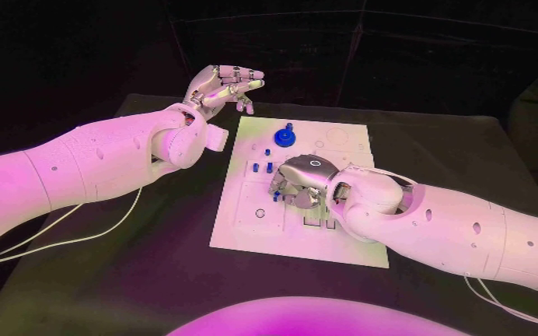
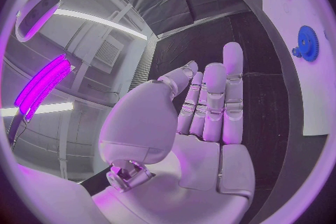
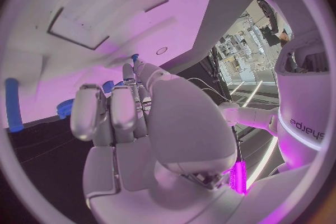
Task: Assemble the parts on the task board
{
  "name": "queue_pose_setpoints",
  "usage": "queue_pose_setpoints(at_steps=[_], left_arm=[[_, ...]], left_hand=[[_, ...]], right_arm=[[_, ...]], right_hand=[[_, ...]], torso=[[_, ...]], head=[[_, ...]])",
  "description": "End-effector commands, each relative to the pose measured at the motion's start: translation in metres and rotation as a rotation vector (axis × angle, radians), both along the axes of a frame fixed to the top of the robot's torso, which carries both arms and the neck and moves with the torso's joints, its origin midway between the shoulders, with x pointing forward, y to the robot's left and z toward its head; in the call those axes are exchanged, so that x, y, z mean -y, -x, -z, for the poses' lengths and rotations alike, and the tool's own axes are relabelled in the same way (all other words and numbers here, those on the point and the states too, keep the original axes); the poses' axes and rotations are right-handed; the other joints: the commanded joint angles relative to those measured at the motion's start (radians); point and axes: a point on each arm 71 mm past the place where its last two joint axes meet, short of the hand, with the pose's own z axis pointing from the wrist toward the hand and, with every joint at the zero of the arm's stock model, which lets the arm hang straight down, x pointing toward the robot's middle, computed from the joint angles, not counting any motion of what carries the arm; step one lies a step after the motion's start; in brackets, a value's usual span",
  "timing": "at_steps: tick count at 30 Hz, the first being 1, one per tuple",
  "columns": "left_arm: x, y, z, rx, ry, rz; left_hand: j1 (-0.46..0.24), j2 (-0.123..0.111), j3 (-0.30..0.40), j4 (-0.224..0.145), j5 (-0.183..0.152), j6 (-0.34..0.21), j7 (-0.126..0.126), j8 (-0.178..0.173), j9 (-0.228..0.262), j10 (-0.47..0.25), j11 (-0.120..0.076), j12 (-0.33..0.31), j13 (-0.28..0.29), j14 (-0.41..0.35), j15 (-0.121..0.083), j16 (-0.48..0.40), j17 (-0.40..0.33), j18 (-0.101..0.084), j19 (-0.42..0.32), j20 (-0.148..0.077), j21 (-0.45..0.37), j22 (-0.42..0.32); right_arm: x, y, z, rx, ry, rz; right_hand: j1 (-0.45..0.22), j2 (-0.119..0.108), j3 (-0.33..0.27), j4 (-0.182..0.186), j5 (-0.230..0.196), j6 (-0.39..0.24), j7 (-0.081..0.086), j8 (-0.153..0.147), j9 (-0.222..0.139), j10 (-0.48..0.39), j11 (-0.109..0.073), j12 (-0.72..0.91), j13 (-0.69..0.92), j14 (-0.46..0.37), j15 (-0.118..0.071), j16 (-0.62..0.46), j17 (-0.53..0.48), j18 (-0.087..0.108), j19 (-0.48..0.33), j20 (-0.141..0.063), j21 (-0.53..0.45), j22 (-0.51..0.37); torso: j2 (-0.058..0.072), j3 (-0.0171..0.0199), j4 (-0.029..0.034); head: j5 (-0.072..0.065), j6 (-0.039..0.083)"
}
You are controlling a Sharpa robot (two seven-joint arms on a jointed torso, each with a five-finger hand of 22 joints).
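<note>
Left robot hand (image 1: pixel 225 87) hovers empty, fingers extended, beside the task board (image 1: pixel 253 223). Right robot hand (image 1: pixel 301 181) rests on the board near the blue gear (image 1: pixel 286 136); its grasp cannot be determined.

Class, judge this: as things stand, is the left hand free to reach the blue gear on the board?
Probably yes. The left hand hangs open above the table just off the board's far left corner, holding nothing. Nothing lies between it and the blue gear; the right hand works nearer.

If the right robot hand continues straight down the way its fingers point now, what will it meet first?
Most likely the task board itself: the right robot hand hangs fingers-down over its middle, beside small blue parts. How high it hovers is unclear, and its fingertips are hidden.
</note>
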Motion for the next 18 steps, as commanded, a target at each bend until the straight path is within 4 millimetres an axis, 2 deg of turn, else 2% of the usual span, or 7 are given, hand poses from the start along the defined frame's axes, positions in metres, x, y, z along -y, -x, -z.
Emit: queue_pose_setpoints(at_steps=[1,14,18], left_arm=[[0.0015,-0.0001,-0.0014,0.002,0.009,0.011],[0.0014,-0.0002,-0.0012,-0.002,0.007,0.011],[0.0014,-0.0003,-0.001,-0.004,0.006,0.01]], left_hand=[[0.001,0.008,0.003,-0.004,0.006,-0.009,0.0,0.005,0.0,-0.006,0.002,0.005,-0.001,-0.008,-0.002,-0.003,-0.001,0.013,-0.009,-0.001,-0.004,-0.001],[0.001,0.008,0.003,-0.004,0.006,-0.01,0.0,0.006,0.0,-0.007,0.002,0.006,-0.001,-0.009,-0.002,-0.004,-0.002,0.013,-0.009,0.0,-0.005,-0.002],[0.001,0.008,0.003,-0.004,0.006,-0.01,0.0,0.006,0.0,-0.007,0.002,0.006,-0.001,-0.009,-0.002,-0.004,-0.002,0.013,-0.009,0.0,-0.005,-0.002]], right_arm=[[-0.0008,0.0001,0.0022,-0.002,0.03,-0.01],[-0.0008,-0.001,0.0066,-0.022,0.055,-0.01],[-0.0002,-0.0014,0.0073,-0.033,0.051,-0.009]], right_hand=[[-0.012,0.0,0.007,-0.003,0.004,0.0,0.005,0.003,0.001,0.0,0.005,-0.007,0.001,0.024,0.0,0.003,-0.002,-0.012,0.001,0.004,0.002,0.0],[-0.053,-0.016,0.014,-0.005,0.002,-0.017,0.009,0.001,-0.001,-0.02,0.011,-0.018,-0.001,0.021,0.005,0.001,-0.012,-0.01,-0.005,0.008,-0.003,-0.007],[-0.096,-0.038,-0.003,0.007,0.001,-0.037,0.016,0.0,-0.002,-0.048,0.021,-0.032,-0.002,0.019,0.013,0.001,-0.017,-0.009,-0.01,0.015,-0.007,-0.012]], torso=[[0.0,-0.0004,0.0001],[0.0,-0.0007,0.0003],[-0.001,-0.0005,-0.0007]], head=[[0.002,-0.001],[0.006,-0.004],[0.008,-0.005]])
